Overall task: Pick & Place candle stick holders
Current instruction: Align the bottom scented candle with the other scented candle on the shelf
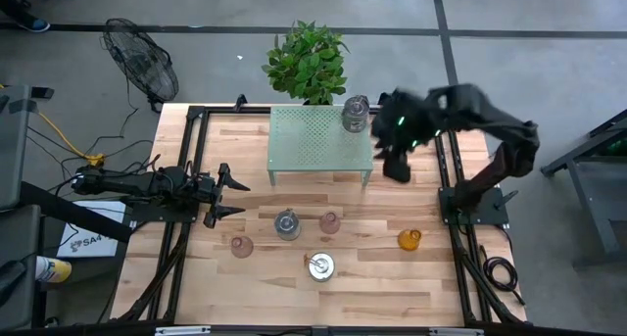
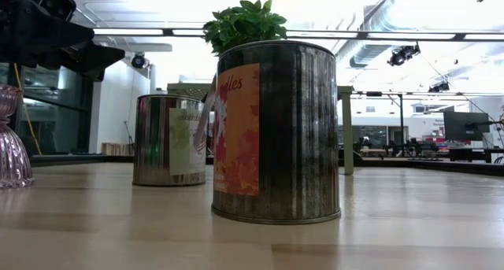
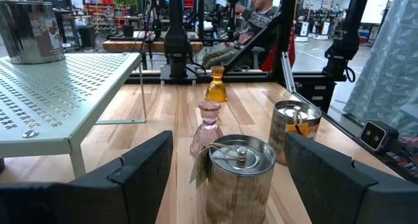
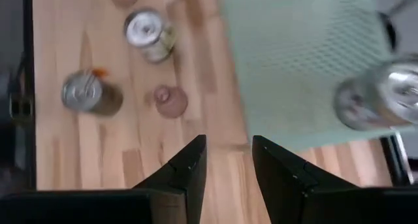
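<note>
Behind green shelf point(image 1: 320, 140), potted plant point(image 1: 308, 62)

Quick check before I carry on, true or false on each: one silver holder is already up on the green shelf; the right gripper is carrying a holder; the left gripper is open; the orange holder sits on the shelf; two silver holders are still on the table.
1. One silver holder stands on the green shelf. True.
2. The right gripper carries a holder. False: nothing sits between its fingers.
3. The left gripper is open. True.
4. The orange holder sits on the shelf. False: it stands on the table.
5. Two silver holders stand on the table. True.
</note>
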Robot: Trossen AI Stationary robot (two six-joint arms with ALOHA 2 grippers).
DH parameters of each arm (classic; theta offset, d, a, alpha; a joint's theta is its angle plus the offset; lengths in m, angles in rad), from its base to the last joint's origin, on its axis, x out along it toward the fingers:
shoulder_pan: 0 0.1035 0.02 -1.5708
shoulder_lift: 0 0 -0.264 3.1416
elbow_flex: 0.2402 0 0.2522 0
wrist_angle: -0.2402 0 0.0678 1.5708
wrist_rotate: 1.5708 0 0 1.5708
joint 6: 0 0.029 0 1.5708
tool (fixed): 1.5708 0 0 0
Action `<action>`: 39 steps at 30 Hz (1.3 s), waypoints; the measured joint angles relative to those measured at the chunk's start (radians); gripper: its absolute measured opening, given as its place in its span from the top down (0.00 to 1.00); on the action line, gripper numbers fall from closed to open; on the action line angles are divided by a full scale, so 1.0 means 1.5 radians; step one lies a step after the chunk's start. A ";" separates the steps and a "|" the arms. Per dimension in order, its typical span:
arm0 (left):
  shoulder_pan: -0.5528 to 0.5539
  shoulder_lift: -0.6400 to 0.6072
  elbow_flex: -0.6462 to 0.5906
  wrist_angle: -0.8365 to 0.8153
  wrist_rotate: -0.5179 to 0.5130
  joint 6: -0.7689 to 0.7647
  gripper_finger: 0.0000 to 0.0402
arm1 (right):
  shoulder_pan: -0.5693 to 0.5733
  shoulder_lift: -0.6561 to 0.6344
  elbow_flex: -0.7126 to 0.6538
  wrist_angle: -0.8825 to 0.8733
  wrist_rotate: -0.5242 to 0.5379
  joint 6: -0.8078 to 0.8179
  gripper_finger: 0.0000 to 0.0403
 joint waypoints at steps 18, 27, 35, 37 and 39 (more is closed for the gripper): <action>0.000 0.000 0.000 0.000 0.000 0.000 0.28 | 0.278 0.207 0.000 0.007 0.002 -0.149 0.71; 0.000 0.000 0.000 0.000 0.000 0.000 0.28 | 0.345 0.285 0.000 0.076 0.001 -0.218 0.71; 0.000 0.000 0.000 0.000 0.000 0.000 0.28 | 0.406 0.352 0.000 0.152 0.021 -0.250 0.71; 0.000 0.000 0.000 0.000 0.000 0.000 0.29 | 0.415 0.364 0.000 0.172 0.019 -0.265 0.71; 0.000 0.000 0.000 0.000 0.000 0.000 0.29 | 0.421 0.377 0.000 0.197 0.017 -0.280 0.71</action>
